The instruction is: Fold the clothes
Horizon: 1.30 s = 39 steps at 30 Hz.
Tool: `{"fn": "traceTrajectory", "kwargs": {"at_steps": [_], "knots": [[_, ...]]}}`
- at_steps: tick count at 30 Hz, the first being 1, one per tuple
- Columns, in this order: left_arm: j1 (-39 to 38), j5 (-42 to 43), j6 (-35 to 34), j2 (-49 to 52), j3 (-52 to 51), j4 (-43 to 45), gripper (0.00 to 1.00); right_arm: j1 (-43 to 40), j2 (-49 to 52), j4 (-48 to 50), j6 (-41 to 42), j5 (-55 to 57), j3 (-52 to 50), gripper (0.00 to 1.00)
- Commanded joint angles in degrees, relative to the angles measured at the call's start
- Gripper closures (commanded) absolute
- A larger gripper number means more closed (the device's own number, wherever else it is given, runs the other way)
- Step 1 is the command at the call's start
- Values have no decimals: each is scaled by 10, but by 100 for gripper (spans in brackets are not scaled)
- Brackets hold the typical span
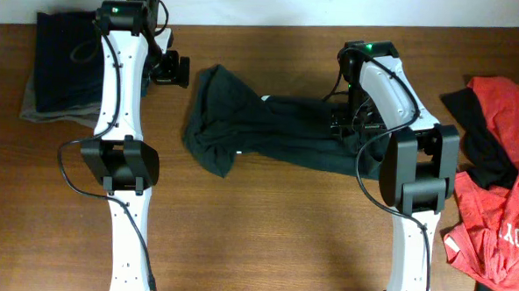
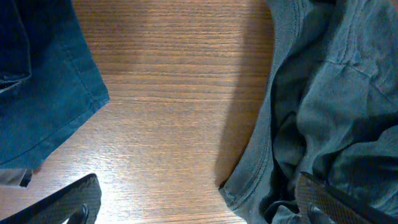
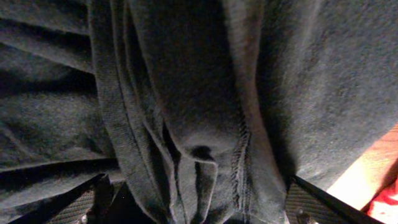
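Crumpled black shirt (image 1: 278, 133) on the worktop (image 1: 264, 242).
Left fingers (image 2: 71, 202) wide open, empty, at its edge; right fingers (image 3: 314, 202) spread wide, loose folds lying between them.

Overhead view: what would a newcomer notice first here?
A crumpled dark shirt sprawls across the middle of the table. A bright red shirt with white letters lies bunched at the right edge, and a dark blue pile of folded cloth sits at the far left corner.
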Motion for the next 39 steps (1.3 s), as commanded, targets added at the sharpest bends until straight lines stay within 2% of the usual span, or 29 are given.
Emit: {"fn": "traceTrajectory", "kwargs": {"at_steps": [1,5,9,11,14,16,19,21,23,26,34,39], "knots": [[2,-4,0,-15,7,1,1,0,3,-16,9,-9,33,9],[2,-4,0,-15,7,3,1,-14,2,-60,9,-35,116,9],[2,-4,0,-15,7,2,1,-33,1,-95,-34,-80,198,8],[2,-4,0,-15,7,-1,1,-52,1,-98,-49,-80,215,6],[2,-4,0,-15,7,-1,1,-80,4,-94,-76,-97,207,9],[2,-4,0,-15,7,-1,1,-97,4,-87,-93,-118,187,18],[2,-4,0,-15,7,-1,1,-119,4,-77,-95,-124,158,59],[2,-4,0,-15,7,-1,1,-131,4,-68,-95,-142,138,74],[2,-4,0,-15,7,-1,1,-139,4,-59,-106,-165,116,82],[2,-4,0,-15,7,-1,1,-140,4,-44,-110,-188,81,88],[2,-4,0,-15,7,-2,1,-118,4,16,-110,-216,-13,90],[2,-4,0,-15,7,-1,1,-103,3,17,-115,-276,-24,96]]}}
